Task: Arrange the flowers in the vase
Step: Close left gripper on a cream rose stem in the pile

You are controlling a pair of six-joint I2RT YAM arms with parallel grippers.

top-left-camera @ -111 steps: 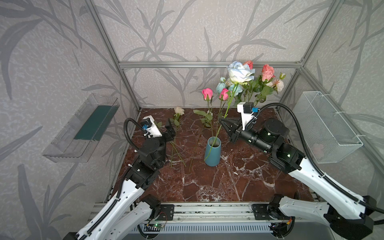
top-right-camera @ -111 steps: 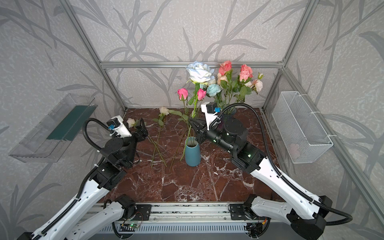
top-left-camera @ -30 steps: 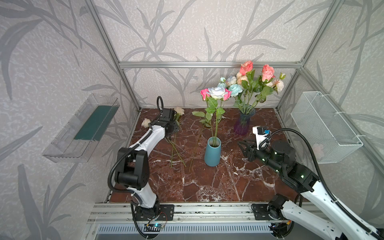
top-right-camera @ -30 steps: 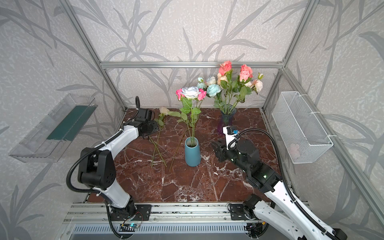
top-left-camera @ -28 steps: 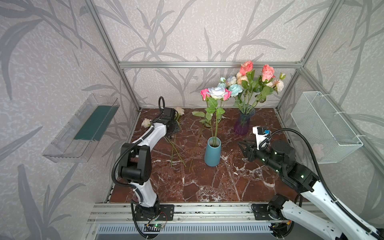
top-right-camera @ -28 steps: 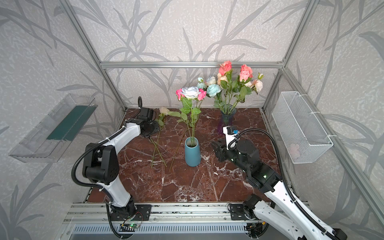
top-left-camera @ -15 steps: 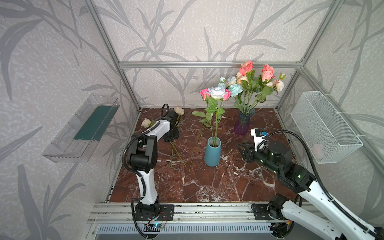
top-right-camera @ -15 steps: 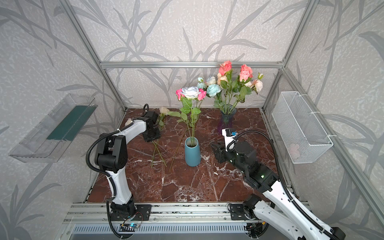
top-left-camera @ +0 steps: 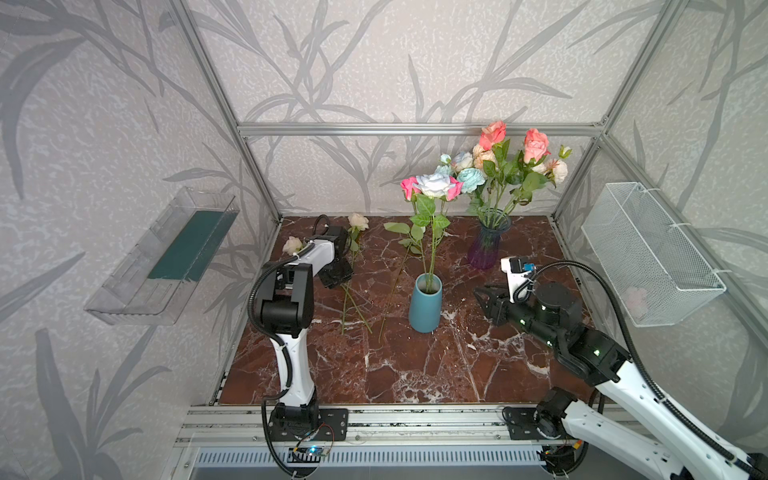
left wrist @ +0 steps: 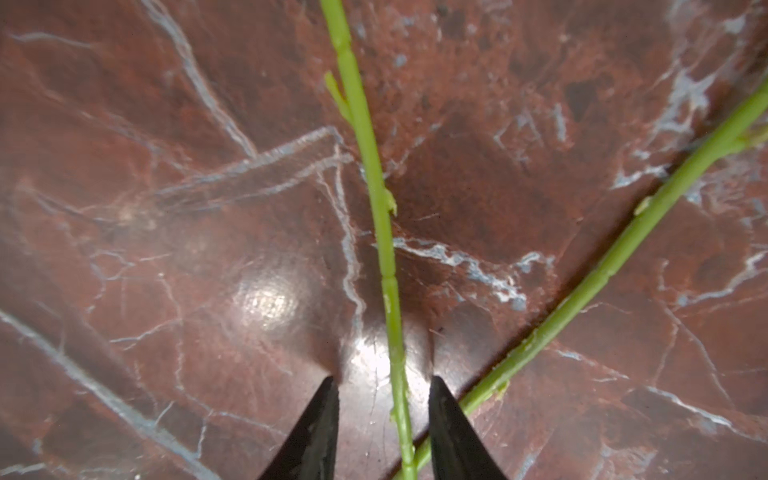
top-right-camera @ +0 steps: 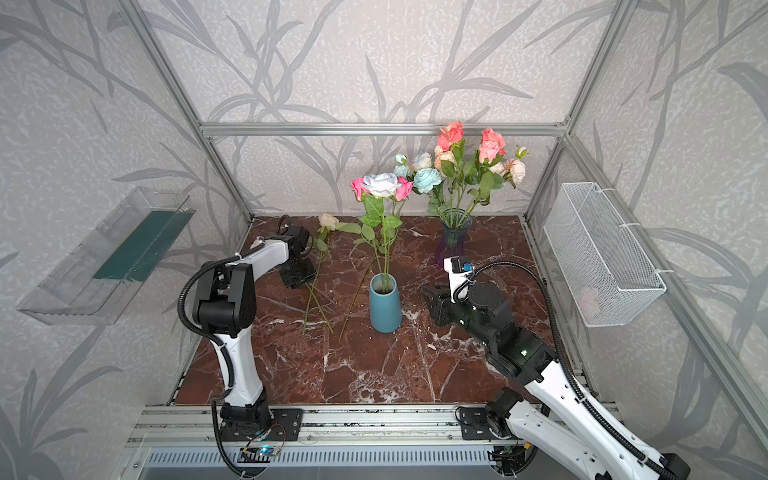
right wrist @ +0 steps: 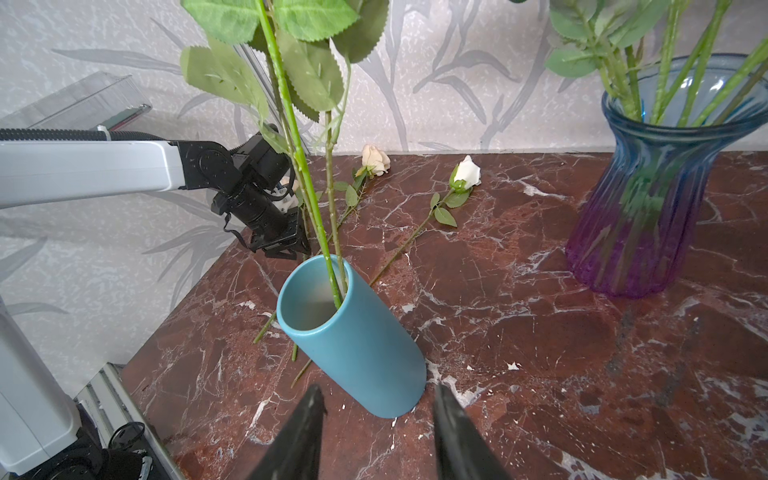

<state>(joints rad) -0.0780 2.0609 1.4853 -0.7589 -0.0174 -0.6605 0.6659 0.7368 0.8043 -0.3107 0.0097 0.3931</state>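
Note:
The teal vase [top-left-camera: 424,305] [top-right-camera: 385,307] [right wrist: 357,345] stands mid-table and holds three flowers [top-left-camera: 432,185] [top-right-camera: 381,185], two pink and one pale blue-white. Loose cream flowers [top-left-camera: 358,221] [right wrist: 376,160] lie at the back left, their stems [top-left-camera: 347,303] running forward. My left gripper [top-left-camera: 338,276] [top-right-camera: 300,277] [left wrist: 382,379] points down onto those stems. It is open, with one green stem [left wrist: 376,187] between the fingers and a gap on each side. My right gripper [top-left-camera: 482,293] [top-right-camera: 430,295] [right wrist: 378,388] is open and empty, raised to the right of the vase.
A blue-purple glass vase [top-left-camera: 488,241] [right wrist: 648,199] with a full bouquet stands at the back right. A second stem [left wrist: 623,249] crosses beside one left finger. A wire basket [top-left-camera: 648,253] hangs on the right wall and a clear tray [top-left-camera: 166,257] on the left wall.
The pale blue rose that my right gripper held now stands in the teal vase. My left gripper has come down over the loose stems, its jaws narrowing. My right gripper has moved down and away from the vase.

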